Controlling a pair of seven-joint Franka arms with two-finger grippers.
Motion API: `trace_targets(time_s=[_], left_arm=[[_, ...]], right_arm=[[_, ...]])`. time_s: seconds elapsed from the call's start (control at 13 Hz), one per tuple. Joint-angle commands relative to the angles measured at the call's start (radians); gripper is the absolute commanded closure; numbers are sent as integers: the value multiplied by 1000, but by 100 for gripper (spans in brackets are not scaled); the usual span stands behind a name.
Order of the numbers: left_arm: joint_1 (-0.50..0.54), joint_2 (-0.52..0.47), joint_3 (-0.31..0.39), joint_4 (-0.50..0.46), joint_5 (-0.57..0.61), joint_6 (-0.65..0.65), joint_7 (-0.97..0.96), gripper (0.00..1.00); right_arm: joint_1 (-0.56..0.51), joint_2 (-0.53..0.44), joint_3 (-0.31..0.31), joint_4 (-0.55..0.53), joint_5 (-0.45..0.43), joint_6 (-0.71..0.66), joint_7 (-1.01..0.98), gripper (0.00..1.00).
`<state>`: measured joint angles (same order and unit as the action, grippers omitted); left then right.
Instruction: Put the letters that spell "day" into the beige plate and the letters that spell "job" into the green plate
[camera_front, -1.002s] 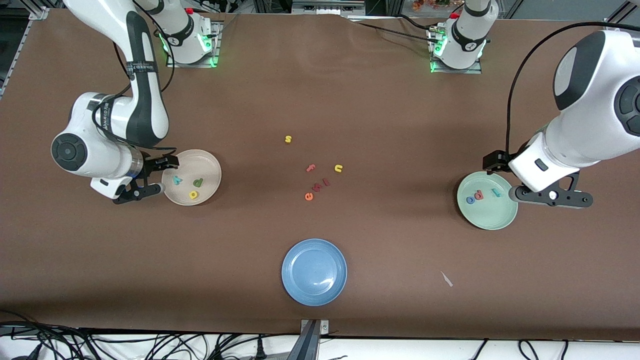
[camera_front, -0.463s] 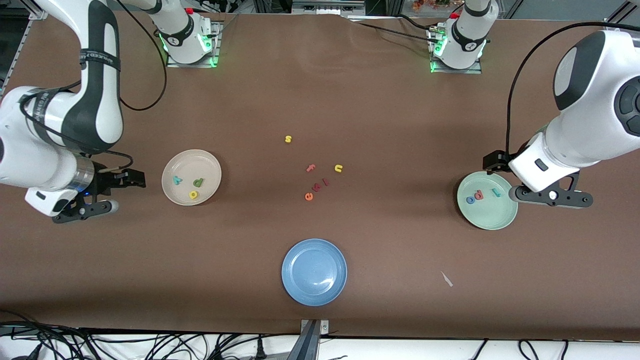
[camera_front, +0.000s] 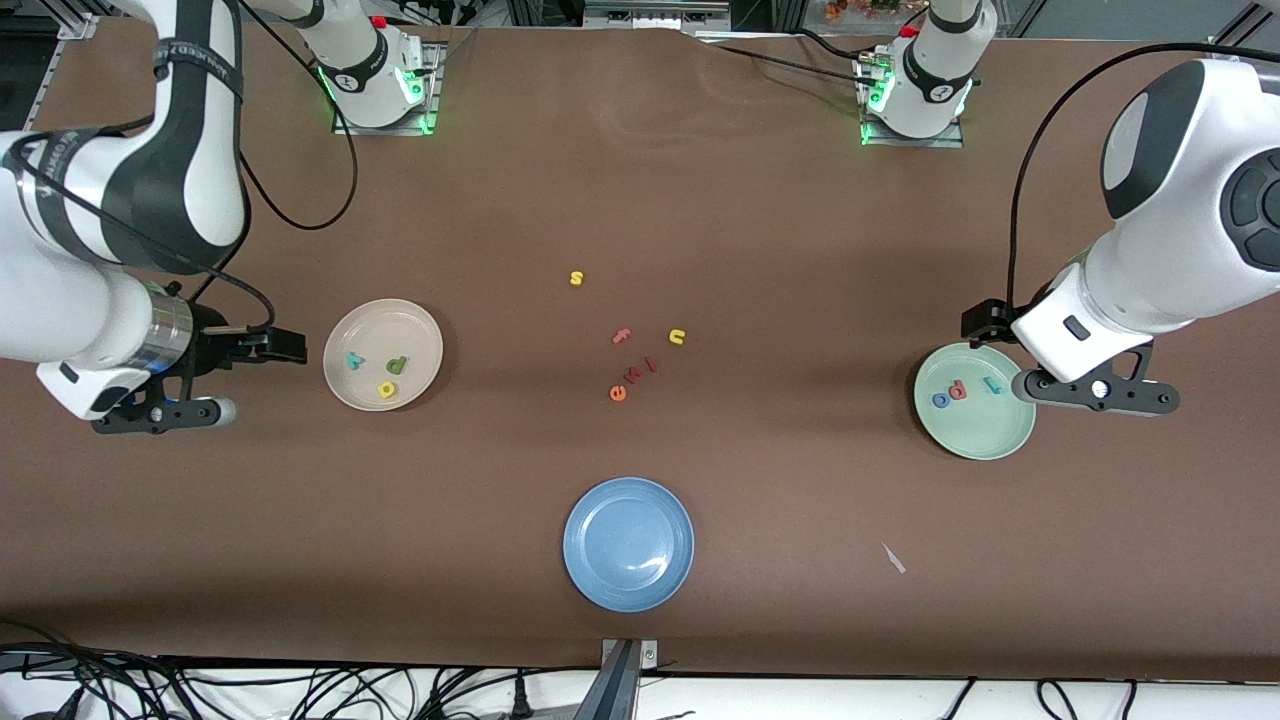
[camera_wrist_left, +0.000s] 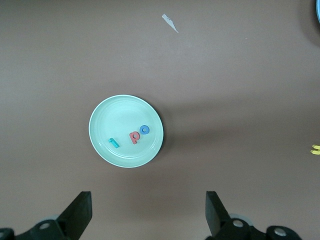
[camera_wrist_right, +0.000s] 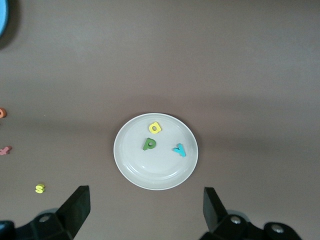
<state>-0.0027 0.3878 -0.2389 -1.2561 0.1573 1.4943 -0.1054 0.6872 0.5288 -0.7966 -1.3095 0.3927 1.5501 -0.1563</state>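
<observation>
Six spare letters (camera_front: 634, 362) between plates; blue plate (camera_front: 628, 543) nearer camera.

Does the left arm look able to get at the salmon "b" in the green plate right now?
Probably yes: the left gripper hangs open over the green plate's rim, and the "b" lies uncovered between "o" and "j".

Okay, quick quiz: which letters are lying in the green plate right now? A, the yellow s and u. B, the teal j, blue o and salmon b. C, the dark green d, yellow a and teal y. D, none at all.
B: the green plate holds the teal j, the salmon b and the blue o, seen clearly in the left wrist view.
</observation>
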Motion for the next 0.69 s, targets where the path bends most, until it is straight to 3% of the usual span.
trace_targets(time_s=[0.0, 0.31, 0.39, 0.46, 0.54, 0.62], left_arm=[[9, -24, -2, -16, 4, 4, 12, 0], [59, -32, -2, -16, -97, 9, 24, 0], [88, -30, -2, -17, -135, 12, 27, 0], [98, -27, -2, -19, -146, 11, 29, 0], [98, -24, -2, -20, -139, 12, 29, 0], [104, -23, -2, -20, -140, 12, 29, 0]], right_arm=[[-14, -4, -10, 23, 15, -28, 8, 0], [-9, 7, -6, 44, 14, -4, 7, 0], [-32, -7, 54, 46, -9, -2, 14, 0], [-149, -73, 224, 44, -100, -1, 38, 0], [-289, -126, 439, 36, -242, -1, 67, 0], [-373, -185, 597, 18, -393, -4, 108, 0]])
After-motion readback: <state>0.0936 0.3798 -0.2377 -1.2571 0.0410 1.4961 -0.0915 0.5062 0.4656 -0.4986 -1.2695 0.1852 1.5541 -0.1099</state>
